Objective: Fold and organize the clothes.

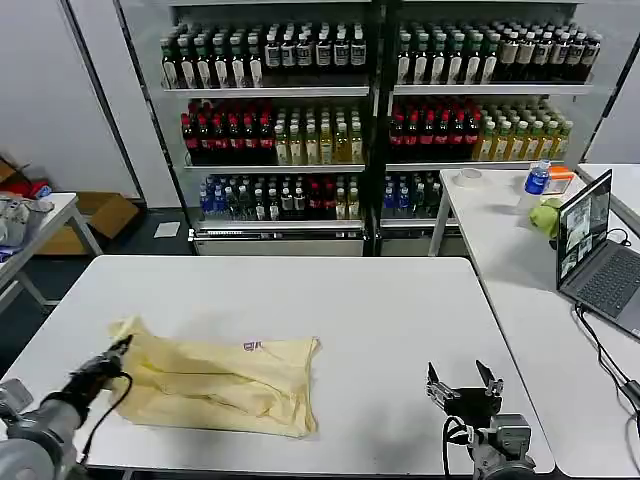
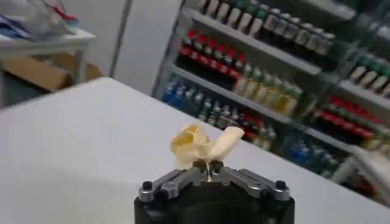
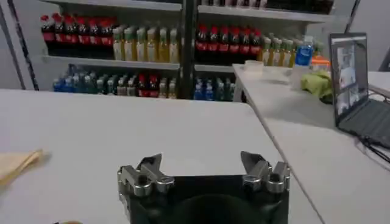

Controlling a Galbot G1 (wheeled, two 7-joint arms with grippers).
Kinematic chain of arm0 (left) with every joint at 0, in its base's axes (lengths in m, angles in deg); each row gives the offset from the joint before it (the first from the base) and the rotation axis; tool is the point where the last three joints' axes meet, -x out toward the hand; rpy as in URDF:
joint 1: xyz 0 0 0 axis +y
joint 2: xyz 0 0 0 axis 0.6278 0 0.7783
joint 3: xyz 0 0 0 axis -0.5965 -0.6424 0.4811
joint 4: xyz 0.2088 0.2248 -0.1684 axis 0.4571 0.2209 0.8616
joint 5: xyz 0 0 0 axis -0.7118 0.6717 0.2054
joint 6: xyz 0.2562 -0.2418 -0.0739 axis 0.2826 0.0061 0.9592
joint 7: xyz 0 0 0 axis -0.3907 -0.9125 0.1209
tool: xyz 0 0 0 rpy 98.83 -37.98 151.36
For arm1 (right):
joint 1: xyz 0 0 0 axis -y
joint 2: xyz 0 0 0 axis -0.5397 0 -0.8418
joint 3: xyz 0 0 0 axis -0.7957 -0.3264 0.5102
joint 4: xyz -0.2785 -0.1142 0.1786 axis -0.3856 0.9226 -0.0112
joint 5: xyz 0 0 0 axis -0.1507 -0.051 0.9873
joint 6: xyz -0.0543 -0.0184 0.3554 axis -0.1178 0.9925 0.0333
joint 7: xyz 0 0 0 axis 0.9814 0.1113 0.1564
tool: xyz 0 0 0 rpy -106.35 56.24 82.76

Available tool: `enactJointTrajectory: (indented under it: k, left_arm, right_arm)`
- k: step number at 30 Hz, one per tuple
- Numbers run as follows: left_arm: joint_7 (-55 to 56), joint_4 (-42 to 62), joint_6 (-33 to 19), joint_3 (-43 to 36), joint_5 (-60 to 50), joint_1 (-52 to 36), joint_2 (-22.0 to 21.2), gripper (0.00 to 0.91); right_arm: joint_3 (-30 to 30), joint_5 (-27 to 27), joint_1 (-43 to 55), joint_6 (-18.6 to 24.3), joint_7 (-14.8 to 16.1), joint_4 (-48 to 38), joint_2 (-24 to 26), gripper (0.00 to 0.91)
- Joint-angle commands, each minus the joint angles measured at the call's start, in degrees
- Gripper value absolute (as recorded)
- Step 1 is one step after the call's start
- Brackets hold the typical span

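The clothes [image 1: 220, 380], a pale yellow garment with a small dark label mark, lie partly folded and rumpled on the white table [image 1: 380, 300] at its front left. My left gripper [image 1: 123, 346] is shut on the garment's far left corner, lifting it well above the table. In the left wrist view a bunched tuft of the clothes [image 2: 198, 144] sticks out from the left gripper [image 2: 208, 165]. My right gripper [image 1: 462, 380] stands open over the table's front right, with nothing between its fingers. In the right wrist view the right gripper [image 3: 201, 164] is wide open, and an edge of the clothes [image 3: 15, 164] lies far off.
Shelves of bottles [image 1: 370, 110] stand behind the table. A second white table [image 1: 560, 300] on the right holds a laptop [image 1: 600, 250], a bottle and a green object. Another table with clutter [image 1: 20, 225] stands at the far left.
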Motion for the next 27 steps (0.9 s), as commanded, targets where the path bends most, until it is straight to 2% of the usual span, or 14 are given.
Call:
enactJointTrajectory:
  k: [1, 12, 24, 25, 26, 27]
  left_arm:
    - [2.0, -11.6, 0.9, -10.4, 5.3, 0.4, -6.1, 0.01]
    - [3.4, -4.8, 0.6, -24.6, 0.0, -5.9, -9.4, 0.01]
    - [3.7, 4.5, -0.3, -31.7, -3.0, -11.2, -10.0, 0.01]
    - [3.7, 5.2, -0.4, -32.0, -3.3, -11.7, -10.0, 0.04]
    - [3.6, 6.0, -0.3, -32.2, -3.5, -12.0, -10.0, 0.181]
    - [3.6, 6.3, -0.2, -32.3, -3.7, -12.4, -10.1, 0.907]
  right_arm:
    - [-0.2, 0.0, 0.1, 0.0, 0.0, -0.1, 0.7, 0.907]
    - [-0.7, 0.2, 0.8, 0.0, 0.1, -0.7, 1.5, 0.907]
    - [-1.2, 0.3, 1.8, 0.0, 0.1, -1.4, 1.8, 0.907]
    - [-1.2, 0.3, 1.8, 0.0, 0.1, -1.4, 1.8, 0.907]
    - [-1.2, 0.3, 1.9, -0.1, 0.1, -1.5, 1.8, 0.907]
    - [-1.2, 0.3, 1.9, -0.1, 0.1, -1.4, 1.8, 0.907]
